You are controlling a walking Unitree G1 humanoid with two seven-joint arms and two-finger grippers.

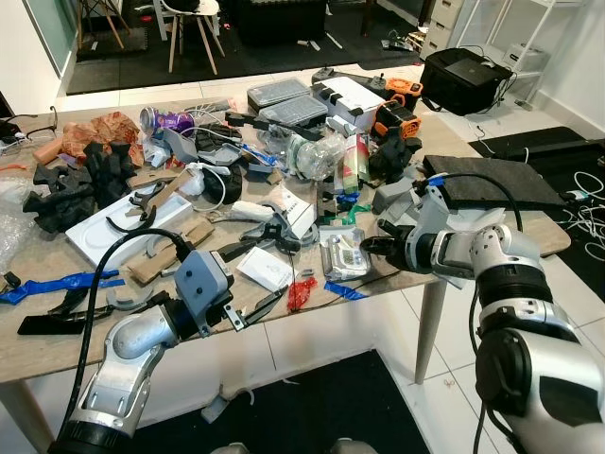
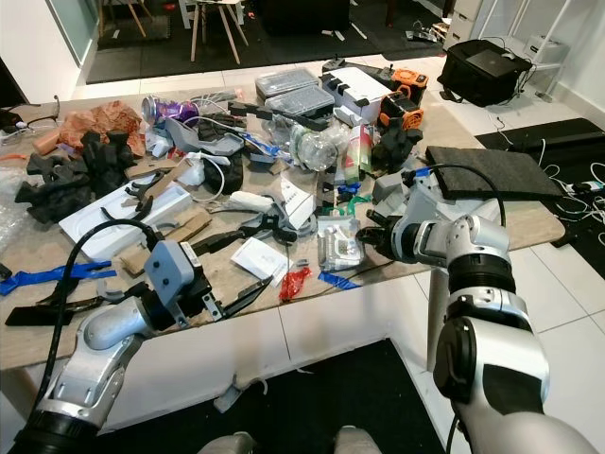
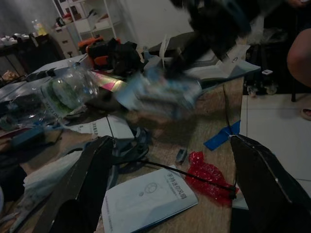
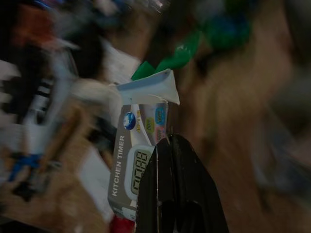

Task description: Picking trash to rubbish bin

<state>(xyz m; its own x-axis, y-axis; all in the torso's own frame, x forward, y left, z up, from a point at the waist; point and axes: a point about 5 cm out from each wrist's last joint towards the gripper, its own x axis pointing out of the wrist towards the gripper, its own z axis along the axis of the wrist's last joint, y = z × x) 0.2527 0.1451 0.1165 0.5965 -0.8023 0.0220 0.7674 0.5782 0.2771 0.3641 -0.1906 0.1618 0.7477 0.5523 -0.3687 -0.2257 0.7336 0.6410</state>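
Kitchen-timer blister pack, glossy, flat, at right claw.

A pale wood-grain counter is being shown strewn with colour: a red crumpled wrapper, strips of blue tape, a white leaflet printed in black, and a clear kitchen-timer package backed in grey and white. A purple can and orange-brown crumpled paper are being seen at the far left, beside black foam blocks. An orange-and-black device is being pictured near a flat black pad. The silver arms are being shown ending in a black left tool and a black right tool. White floor tiles are being framed by a black mat.
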